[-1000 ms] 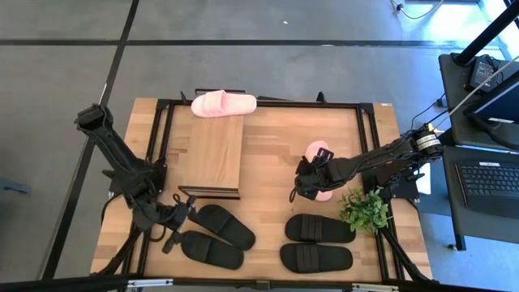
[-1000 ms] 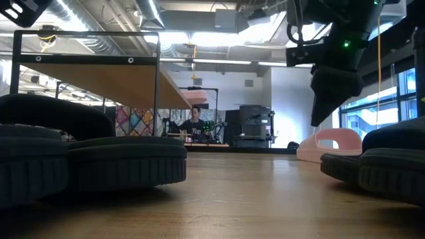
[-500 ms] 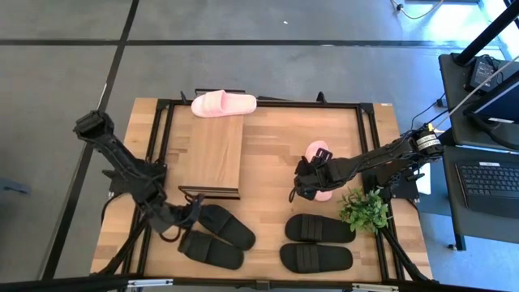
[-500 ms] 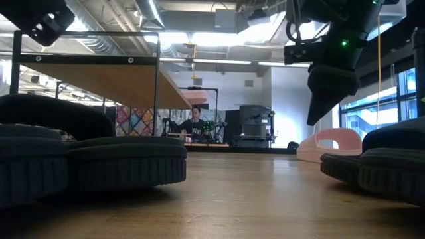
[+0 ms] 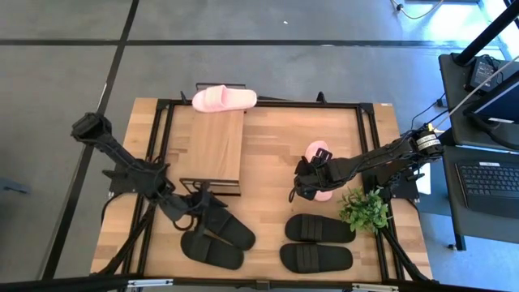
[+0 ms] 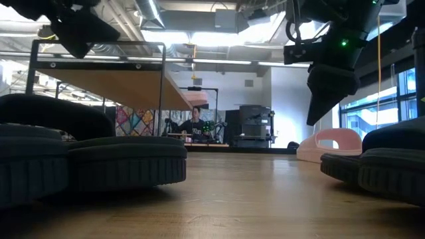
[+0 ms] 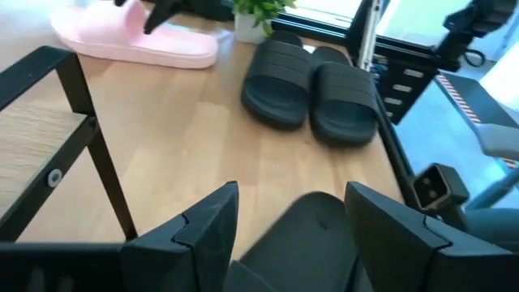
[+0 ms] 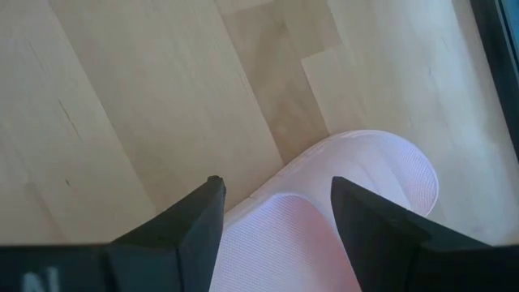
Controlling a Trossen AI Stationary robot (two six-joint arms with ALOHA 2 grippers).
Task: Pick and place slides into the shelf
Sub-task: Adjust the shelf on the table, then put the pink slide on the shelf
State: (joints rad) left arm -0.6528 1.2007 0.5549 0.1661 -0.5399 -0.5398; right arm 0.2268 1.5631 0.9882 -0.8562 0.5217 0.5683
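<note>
Two black slides [image 5: 219, 237] lie side by side at the table's near left. My left gripper [image 5: 207, 209] hangs open above them, and one black slide [image 7: 300, 235] shows between its fingers. In the low view that gripper [image 6: 73, 30] is well above the slides. A second black pair [image 5: 318, 243] lies at the near right. One pink slide [image 5: 225, 99] rests on the far end of the shelf [image 5: 215, 150]. The other pink slide [image 5: 318, 152] lies flat on the table, with my open right gripper [image 5: 300, 188] above it. The pink slide's strap [image 8: 324, 203] shows between its fingers.
A small green plant in a pot [image 5: 365, 209] stands near the right arm, beside the right black pair. The black table frame [image 5: 366, 130] runs around the wooden tabletop. Bare wood lies between the shelf and the right arm. A person sits at a desk [image 6: 194, 123] far behind the table.
My left gripper has moved toward the table's right, from beside the shelf's near corner to above the left black pair. The shelf, with the pink slide on it, has shifted slightly toward the far edge. My right arm has kept still.
</note>
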